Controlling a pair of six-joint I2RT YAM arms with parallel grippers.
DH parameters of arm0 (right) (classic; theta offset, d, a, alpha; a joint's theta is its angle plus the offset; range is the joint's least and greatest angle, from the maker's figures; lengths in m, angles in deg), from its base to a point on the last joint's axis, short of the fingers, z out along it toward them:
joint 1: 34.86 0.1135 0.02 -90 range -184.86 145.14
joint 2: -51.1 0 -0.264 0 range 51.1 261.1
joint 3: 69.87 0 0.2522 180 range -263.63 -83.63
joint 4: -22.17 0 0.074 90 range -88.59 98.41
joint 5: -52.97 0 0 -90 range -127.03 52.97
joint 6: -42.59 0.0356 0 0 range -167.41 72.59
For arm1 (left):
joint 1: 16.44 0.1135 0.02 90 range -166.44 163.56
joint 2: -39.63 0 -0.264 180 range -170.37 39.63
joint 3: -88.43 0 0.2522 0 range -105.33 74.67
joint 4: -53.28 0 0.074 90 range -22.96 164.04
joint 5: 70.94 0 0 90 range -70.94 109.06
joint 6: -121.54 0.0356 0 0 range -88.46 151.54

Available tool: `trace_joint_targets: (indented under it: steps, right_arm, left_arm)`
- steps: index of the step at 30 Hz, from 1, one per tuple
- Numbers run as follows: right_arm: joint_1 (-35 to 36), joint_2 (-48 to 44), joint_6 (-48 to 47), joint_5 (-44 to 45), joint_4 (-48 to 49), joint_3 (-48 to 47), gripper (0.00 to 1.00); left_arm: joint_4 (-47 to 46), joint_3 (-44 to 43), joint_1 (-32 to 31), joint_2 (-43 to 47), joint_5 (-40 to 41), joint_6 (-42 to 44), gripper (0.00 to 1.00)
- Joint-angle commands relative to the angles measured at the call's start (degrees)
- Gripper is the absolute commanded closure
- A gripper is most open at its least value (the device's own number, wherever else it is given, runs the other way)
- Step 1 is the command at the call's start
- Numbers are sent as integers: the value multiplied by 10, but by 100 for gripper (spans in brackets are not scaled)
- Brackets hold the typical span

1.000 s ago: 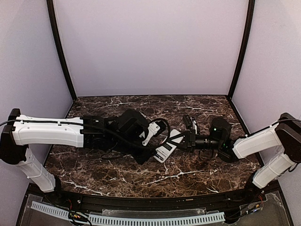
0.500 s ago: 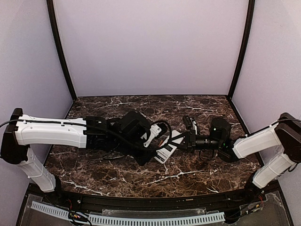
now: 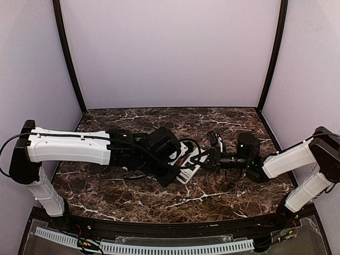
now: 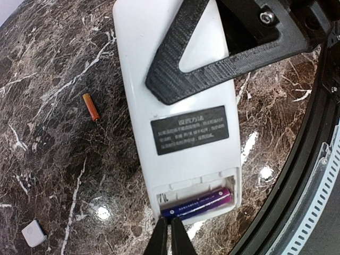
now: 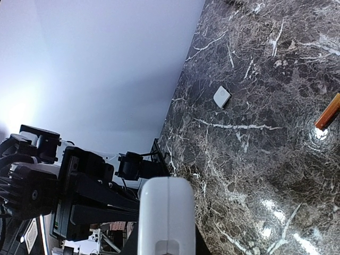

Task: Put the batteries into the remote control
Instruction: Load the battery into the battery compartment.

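Remote (image 4: 175, 122) clamped in my right gripper (image 3: 206, 158); left gripper (image 4: 170, 236), tips together, at the purple battery (image 4: 199, 204), six o'clock end. I'd press gently, squarely, until it lies flat.

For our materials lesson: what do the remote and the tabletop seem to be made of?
The remote: probably plastic, white, smooth moulded back with slight sheen. The tabletop: dark marble look, white veins, glossy glints; stone or laminate, unclear.

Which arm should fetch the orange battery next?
Left. The left pincer is shut and empty at the edge of the compartment, and the orange battery lies loose on the table beside the remote control. The right pincer is clamped on the remote control, so it probably should hold it.
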Motion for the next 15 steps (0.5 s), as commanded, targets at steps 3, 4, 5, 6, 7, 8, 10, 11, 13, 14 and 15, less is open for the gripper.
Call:
trace_joint_targets:
  steps: [3,4,5,6,7,8,10,11,13,14,15]
  right_arm:
    - [5,-11,18,-27,111,-15,100]
    - [4,-11,16,-28,106,-14,100]
    - [3,-12,15,-26,102,-12,100]
    - [2,-13,12,-26,100,-8,100]
    - [0,-15,9,-26,95,-4,100]
    - [-1,-17,4,-25,89,0,100]
    - [-6,-24,-7,-23,75,9,100]
    - [-7,-27,-12,-22,68,12,100]
    - [-10,-34,-25,-20,55,19,100]
    - [-11,-39,-31,-19,47,21,100]
    - [-12,-45,-40,-17,38,22,100]
  left_arm:
    - [102,-47,-18,-64,66,6,94]
    - [112,-53,-18,-65,76,4,93]
    - [117,-55,-19,-64,80,2,91]
    - [120,-56,-18,-62,85,0,90]
    - [118,-53,-18,-53,88,-1,88]
    - [111,-51,-17,-47,89,-1,87]
    - [92,-40,-12,-22,80,-3,83]
    - [83,-29,-6,-3,76,-4,79]
    - [43,1,1,36,51,-3,72]
    - [13,12,3,49,42,-4,69]
    - [-2,35,7,74,35,-5,63]
